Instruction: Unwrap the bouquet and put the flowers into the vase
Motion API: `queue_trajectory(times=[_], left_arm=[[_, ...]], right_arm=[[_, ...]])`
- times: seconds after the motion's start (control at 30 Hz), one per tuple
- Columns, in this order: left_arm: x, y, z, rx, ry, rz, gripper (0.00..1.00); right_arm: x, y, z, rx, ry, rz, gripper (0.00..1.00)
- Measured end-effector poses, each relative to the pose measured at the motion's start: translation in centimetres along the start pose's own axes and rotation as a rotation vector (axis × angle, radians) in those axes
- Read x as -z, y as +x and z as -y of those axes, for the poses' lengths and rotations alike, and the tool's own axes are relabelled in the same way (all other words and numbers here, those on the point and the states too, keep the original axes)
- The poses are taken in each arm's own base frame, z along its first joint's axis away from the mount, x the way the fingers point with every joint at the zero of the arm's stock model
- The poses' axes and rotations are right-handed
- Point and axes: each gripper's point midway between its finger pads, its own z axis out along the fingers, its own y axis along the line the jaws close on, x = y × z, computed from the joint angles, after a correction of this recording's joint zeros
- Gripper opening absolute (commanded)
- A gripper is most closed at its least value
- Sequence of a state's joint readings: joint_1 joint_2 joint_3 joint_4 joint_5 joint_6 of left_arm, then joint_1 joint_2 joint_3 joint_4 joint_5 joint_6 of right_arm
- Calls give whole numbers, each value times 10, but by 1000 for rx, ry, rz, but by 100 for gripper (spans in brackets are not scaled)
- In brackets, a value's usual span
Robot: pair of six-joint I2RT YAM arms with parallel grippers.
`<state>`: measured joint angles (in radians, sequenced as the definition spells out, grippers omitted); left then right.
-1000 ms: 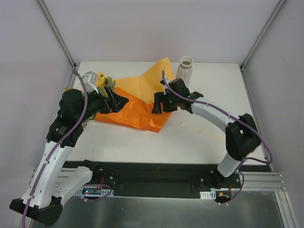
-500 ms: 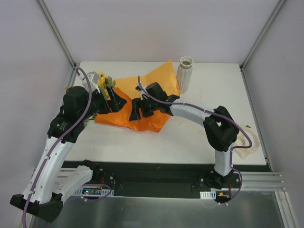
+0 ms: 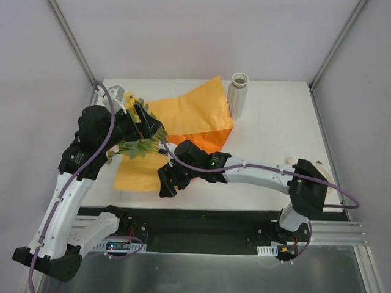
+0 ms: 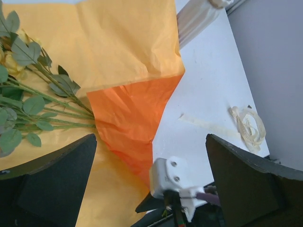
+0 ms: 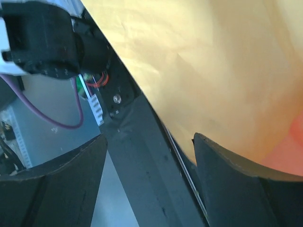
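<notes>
Top external view: the vase [image 3: 239,95], a tall, ribbed white cylinder with a narrower round neck, stands upright at the far edge of the white table [image 3: 275,140]. Left of the vase and nearer the arms spreads the orange paper [image 3: 194,116], a thin creased sheet, pale and matt on one face, and deep glossy orange on the fold closest to the vase. The flowers [image 3: 137,145], thin green stems with small oval leaves and a yellow blossom, lie at the paper's side farthest from the vase, beside the left gripper [image 3: 146,125]. The right gripper [image 3: 168,183] hangs at the paper's near corner, well apart from the vase. Left wrist view: the fingers stand wide apart and clamp nothing. The flowers [image 4: 42,94] fan over the paper [image 4: 128,52] left of the vase [image 4: 196,21], and a loose coil of cream ribbon [image 4: 248,125] lies on bare table. Right wrist view: the fingers stand apart with nothing gripped, and the paper's crinkled pale face [image 5: 213,61] lies beyond them.
</notes>
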<state>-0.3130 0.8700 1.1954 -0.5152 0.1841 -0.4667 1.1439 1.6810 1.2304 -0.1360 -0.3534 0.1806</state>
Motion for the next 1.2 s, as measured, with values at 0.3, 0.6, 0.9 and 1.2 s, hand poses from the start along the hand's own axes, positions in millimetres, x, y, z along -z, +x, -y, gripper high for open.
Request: queue_trajectory(times=[0.3,0.6,0.9,1.2], left_arm=[[-64,94,-45,172,-83,-382,99],[-98,192,-80,364,-129,-675,99],[-131,233,-46,405,-18,-772,98],[-136,230,18,319,148,-771,97]], right_arm=[[106,-2,19,39,231,219,78],[168,70,104,-120,524,281,82],[221,84,113,-166,616,420,88],[258,108,154,-374,867,481,89]])
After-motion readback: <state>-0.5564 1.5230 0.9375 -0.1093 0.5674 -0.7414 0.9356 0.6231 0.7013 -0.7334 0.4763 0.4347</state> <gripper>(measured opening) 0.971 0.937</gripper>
